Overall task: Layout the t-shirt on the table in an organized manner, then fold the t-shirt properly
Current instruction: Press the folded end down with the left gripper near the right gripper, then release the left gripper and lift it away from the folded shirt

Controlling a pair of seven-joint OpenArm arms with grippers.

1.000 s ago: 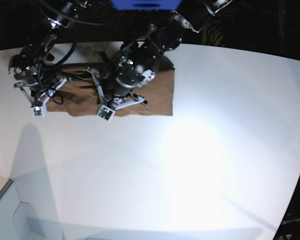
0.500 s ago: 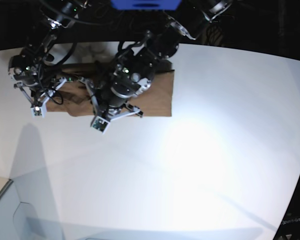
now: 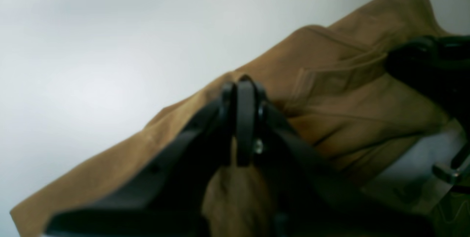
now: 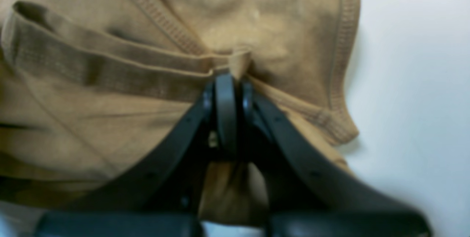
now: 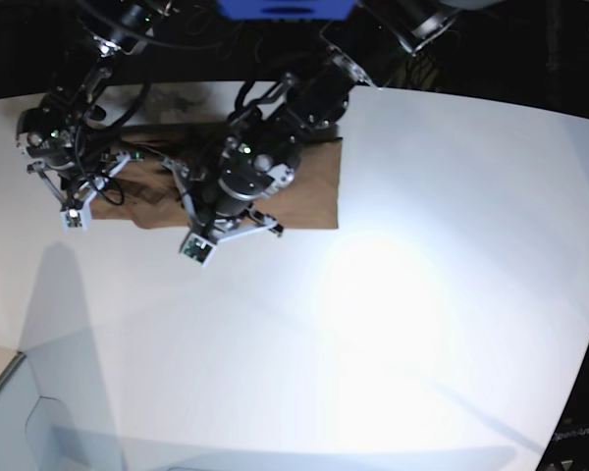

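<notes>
The brown t-shirt (image 5: 312, 191) lies crumpled at the far left of the white table (image 5: 422, 324), partly hidden under both arms. In the left wrist view my left gripper (image 3: 244, 82) is shut, with a bunch of the t-shirt (image 3: 330, 97) pinched between its fingers and lifted into a ridge. In the right wrist view my right gripper (image 4: 227, 79) is shut on the t-shirt (image 4: 110, 119) near the ribbed collar and shoulder seam, beside a short sleeve (image 4: 312, 46). In the base view the fingertips of both are hidden by the arms.
The left arm's head (image 5: 245, 167) hangs over the shirt's middle and the right arm's head (image 5: 64, 147) over its left end. A dark part of the other arm (image 3: 429, 64) shows close by. A blue block (image 5: 285, 8) sits behind the table's far edge, and a pale box corner (image 5: 39, 422) at the front left.
The left arm has shifted a little toward the table's front and left over the shirt, pulling cloth with it. The right arm has stayed where it was.
</notes>
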